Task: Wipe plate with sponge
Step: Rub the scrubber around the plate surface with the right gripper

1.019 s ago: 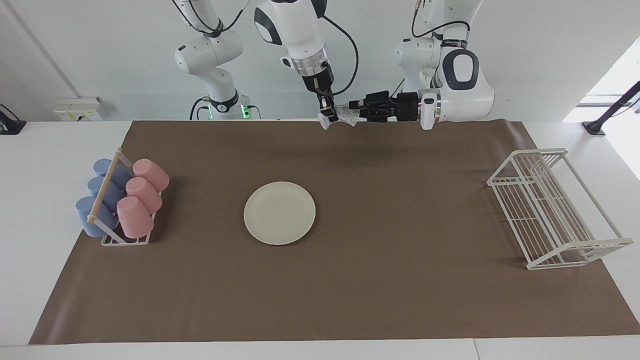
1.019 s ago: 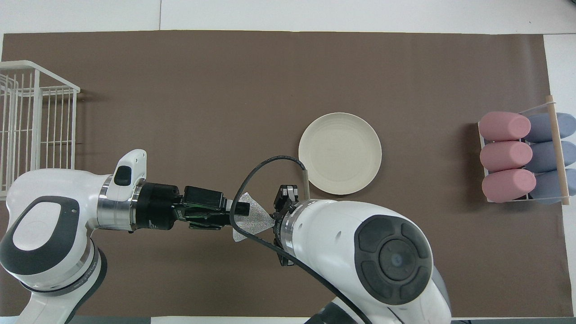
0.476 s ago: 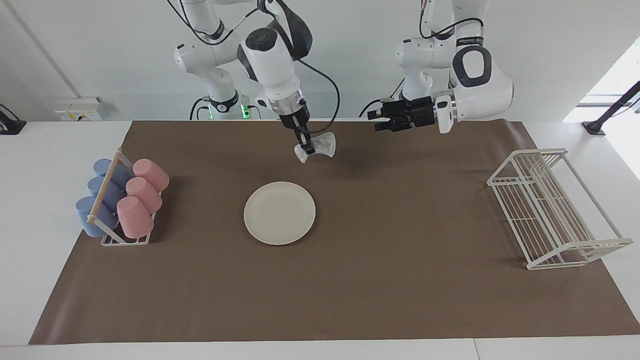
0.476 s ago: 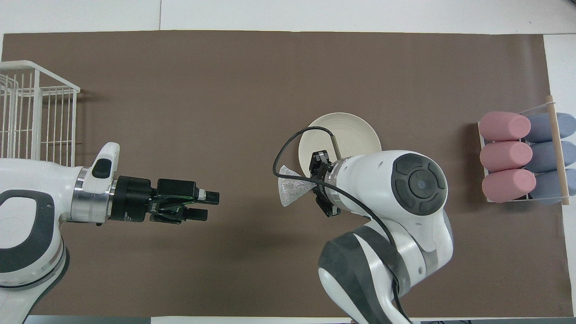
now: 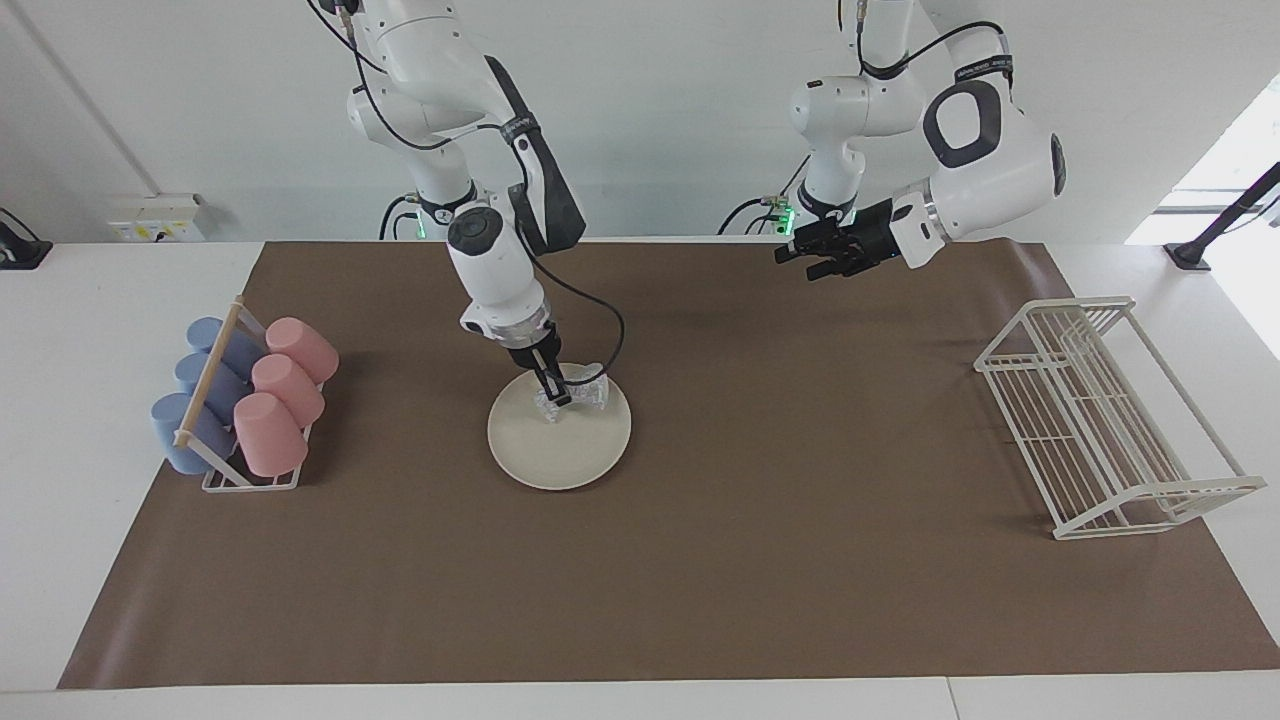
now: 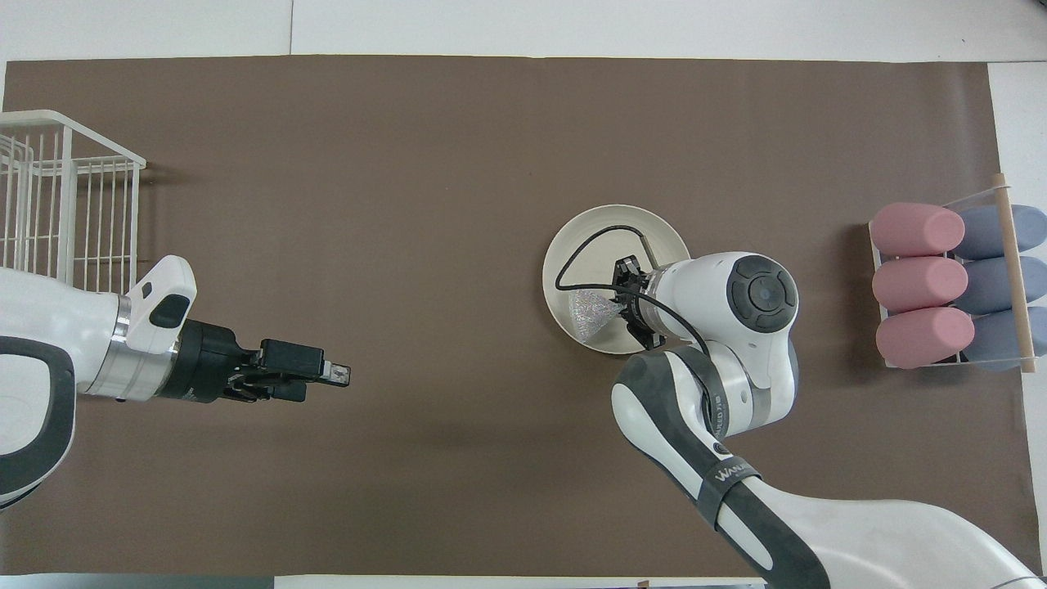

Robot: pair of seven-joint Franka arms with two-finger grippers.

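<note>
Facing view: right gripper angled down, pressing sponge onto plate.

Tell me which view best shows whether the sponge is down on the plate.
The facing view: the sponge, shut in the right hand, sits low against the plate. Overhead, it merely overlaps the plate, partly hidden by the arm.

Table with brown mat bearing plate, cup rack, wire rack

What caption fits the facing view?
Right gripper presses the sponge onto the plate; left gripper waits open above the mat.
</note>
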